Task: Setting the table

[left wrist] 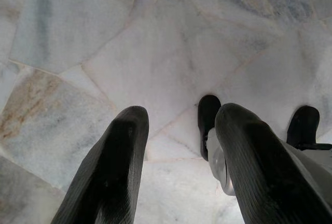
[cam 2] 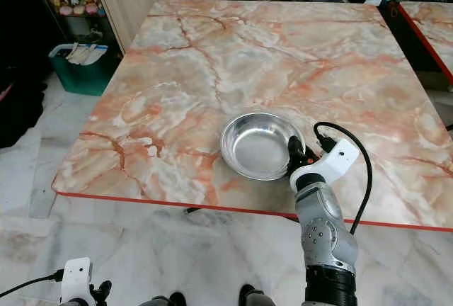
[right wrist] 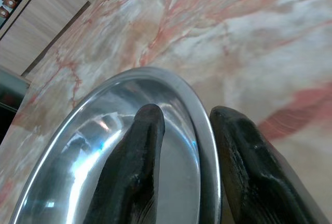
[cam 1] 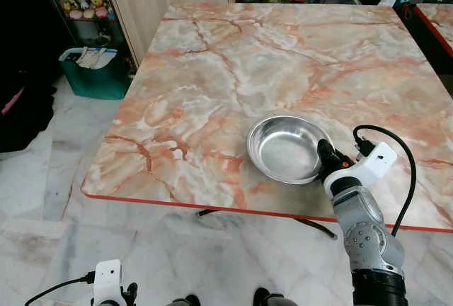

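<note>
A shallow steel bowl (cam 1: 289, 148) is seen resting on the pink-veined marble table (cam 1: 212, 72), toward its near edge. The right gripper (right wrist: 184, 130) is set at the bowl's near right rim, and the rim is taken between its jaws: in the right wrist view one finger (right wrist: 137, 167) lies inside the bowl, over the shiny inner wall, while the other finger (right wrist: 249, 167) stands outside it, above the marble. The jaws are narrowly parted, with only the thin rim between them; whether the metal is actually pressed cannot be told. The rest of the bowl extends to the left of the jaws, along the table's near edge. The left gripper (left wrist: 179, 167) is held low beside the body, its jaws apart with nothing between them, and pale marble floor tiles (left wrist: 155, 53) are seen beyond them, along with the robot's dark feet (left wrist: 207, 123).
</note>
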### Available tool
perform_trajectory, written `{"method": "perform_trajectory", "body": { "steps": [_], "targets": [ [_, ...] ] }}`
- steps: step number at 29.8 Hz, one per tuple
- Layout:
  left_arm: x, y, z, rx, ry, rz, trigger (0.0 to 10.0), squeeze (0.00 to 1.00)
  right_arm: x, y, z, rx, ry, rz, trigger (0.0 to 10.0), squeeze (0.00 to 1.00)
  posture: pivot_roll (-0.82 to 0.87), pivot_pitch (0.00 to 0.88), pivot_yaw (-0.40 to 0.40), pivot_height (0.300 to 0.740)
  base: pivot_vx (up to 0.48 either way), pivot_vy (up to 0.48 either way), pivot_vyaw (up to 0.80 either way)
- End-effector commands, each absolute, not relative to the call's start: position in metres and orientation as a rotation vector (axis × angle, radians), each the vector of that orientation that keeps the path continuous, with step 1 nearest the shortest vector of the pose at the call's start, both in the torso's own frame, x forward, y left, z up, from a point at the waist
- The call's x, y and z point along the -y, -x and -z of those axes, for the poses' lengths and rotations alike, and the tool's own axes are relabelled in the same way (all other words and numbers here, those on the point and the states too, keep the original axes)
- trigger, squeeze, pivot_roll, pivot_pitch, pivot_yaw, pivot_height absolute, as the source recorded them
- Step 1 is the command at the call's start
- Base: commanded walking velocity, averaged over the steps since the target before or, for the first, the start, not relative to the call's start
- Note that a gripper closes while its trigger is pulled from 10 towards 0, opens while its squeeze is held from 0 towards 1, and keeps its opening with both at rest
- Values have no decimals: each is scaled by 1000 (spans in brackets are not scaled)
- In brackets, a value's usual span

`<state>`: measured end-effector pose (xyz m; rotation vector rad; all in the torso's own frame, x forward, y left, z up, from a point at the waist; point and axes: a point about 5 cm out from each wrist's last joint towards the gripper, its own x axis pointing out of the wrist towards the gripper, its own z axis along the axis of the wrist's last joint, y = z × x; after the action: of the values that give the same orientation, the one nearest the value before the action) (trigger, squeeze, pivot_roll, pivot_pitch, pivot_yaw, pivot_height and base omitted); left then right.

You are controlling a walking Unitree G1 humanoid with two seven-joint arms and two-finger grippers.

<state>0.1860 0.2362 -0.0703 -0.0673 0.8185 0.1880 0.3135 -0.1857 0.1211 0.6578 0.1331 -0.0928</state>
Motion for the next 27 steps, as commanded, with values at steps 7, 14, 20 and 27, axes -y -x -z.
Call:
{"method": "perform_trajectory", "body": {
  "steps": [7, 14, 20, 27],
  "targets": [
    [-233, -182, 73, -826, 99, -200, 10000, 0, 185, -311, -131, -84, -598, 92, 10000, 0, -37, 174, 24, 740, 0, 0, 0],
    [-233, -183, 72, -816, 105, -200, 10000, 0, 184, -311, -144, -13, -609, 81, 10000, 0, -37, 175, 23, 740, 0, 0, 0],
    [-232, -184, 72, -806, 119, -202, 10000, 0, 185, -312, -157, 46, -606, 74, 10000, 0, -37, 174, 21, 740, 0, 0, 0],
    [-231, -183, 73, -808, 118, -204, 10000, 0, 183, -315, -164, 105, -498, 67, 10000, 0, -34, 174, 19, 740, 0, 0, 0]
  ]
}}
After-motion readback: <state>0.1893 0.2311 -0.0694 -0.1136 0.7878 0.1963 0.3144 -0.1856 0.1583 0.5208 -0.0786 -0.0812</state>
